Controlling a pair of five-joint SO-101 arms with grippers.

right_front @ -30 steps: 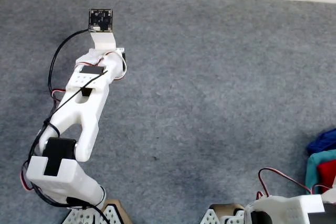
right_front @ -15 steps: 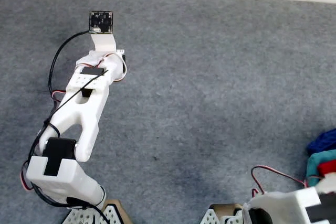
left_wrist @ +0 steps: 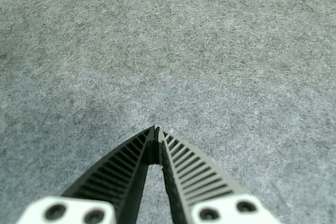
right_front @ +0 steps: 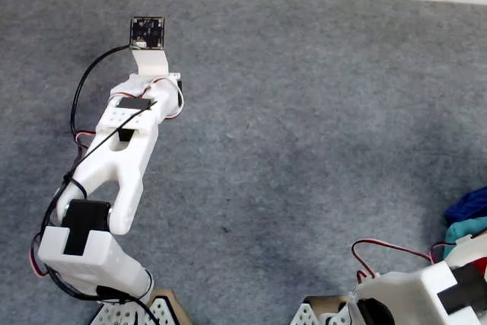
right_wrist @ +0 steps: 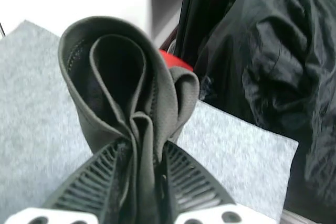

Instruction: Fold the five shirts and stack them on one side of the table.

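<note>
The grey felt table [right_front: 304, 150] spans the high view. The left arm [right_front: 114, 165] stretches from the lower left corner toward the upper left. The right arm [right_front: 418, 298] sits in the lower right corner. Beside it, at the right edge, lies a heap of shirts [right_front: 466, 218], blue above teal. In the centre of the right wrist view, the right tool [right_wrist: 144, 150] is clamped on a bunched fold of a dark shirt [right_wrist: 110, 82], lifted clear of the table, with red cloth [right_wrist: 176, 62] behind it. The left tool [left_wrist: 156, 132] is closed, its tips touching and holding nothing, over bare table at the lower middle of its view.
</note>
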